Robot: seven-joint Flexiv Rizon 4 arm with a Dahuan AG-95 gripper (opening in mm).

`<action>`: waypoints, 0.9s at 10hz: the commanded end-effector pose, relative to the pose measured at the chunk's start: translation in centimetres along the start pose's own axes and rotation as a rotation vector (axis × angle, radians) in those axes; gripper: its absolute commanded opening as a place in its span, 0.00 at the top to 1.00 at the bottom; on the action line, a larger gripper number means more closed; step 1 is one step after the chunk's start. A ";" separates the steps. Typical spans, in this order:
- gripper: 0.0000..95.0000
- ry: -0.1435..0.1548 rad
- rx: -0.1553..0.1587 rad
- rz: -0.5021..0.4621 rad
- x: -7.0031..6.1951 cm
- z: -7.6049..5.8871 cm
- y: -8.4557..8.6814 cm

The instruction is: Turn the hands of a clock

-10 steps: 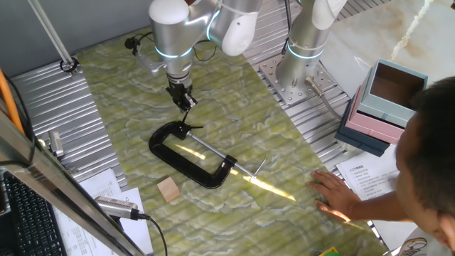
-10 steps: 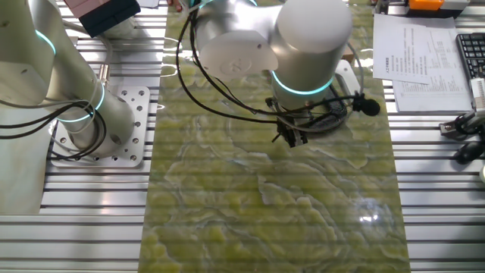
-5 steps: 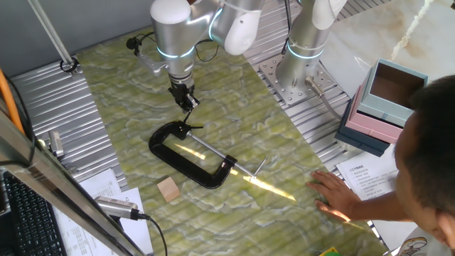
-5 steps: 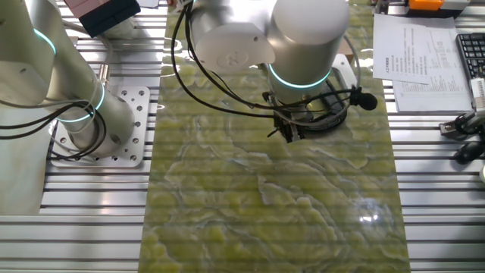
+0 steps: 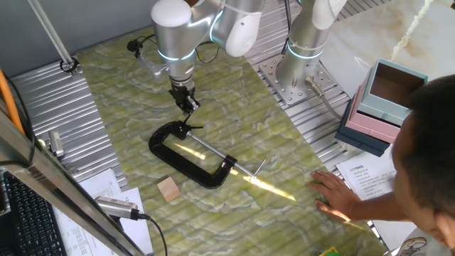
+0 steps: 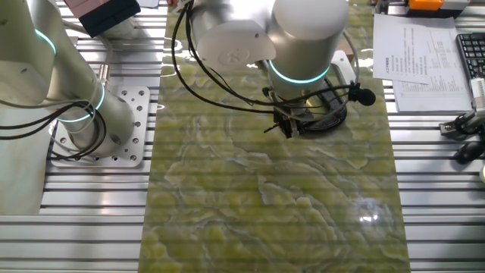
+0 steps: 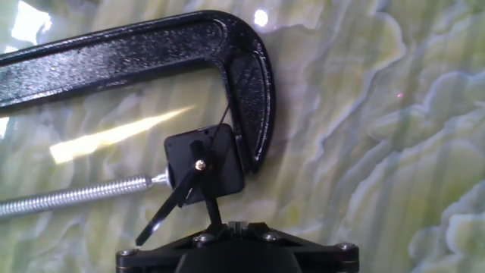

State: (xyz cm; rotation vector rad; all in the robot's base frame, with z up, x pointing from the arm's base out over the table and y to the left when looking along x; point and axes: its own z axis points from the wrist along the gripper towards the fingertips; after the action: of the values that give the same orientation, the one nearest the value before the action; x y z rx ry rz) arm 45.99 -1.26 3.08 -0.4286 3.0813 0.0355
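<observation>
The hands [image 7: 184, 187] sit on a small black square clock body [image 7: 204, 168], pinched in the clamp [image 7: 151, 53] between its curved jaw end and the tip of the silver screw [image 7: 76, 196]. From the hub, one thick hand points down-left and another runs down toward the gripper; a thin one slants up-right. In the hand view the hub lies just beyond the gripper [image 5: 186, 104], slightly left of its centre line, so the hands are off to the side of the fingers. In the fixed view the gripper hangs above and just behind the clamp's jaw end [image 5: 186, 128], not touching. Fingertips are closed. Nothing appears held.

Against 1.0 s ago: the gripper is a little closer to the clamp's jaw end; clamp, wooden block [image 5: 168, 189] and the person's hand [image 5: 340, 195] unchanged.
</observation>
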 end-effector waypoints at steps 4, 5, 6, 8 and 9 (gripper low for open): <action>1.00 0.011 -0.001 0.030 -0.7 -0.1 1.8; 1.00 0.015 -0.002 0.034 -0.8 -0.1 2.0; 1.00 0.015 -0.005 0.039 -0.9 0.0 2.3; 1.00 0.016 -0.005 0.048 -1.1 0.0 2.7; 1.00 0.017 -0.005 0.051 -1.1 0.0 3.0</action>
State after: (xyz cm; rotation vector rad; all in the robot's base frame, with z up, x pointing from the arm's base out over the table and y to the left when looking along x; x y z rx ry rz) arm 46.25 2.12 3.15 -0.3536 3.1094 0.0418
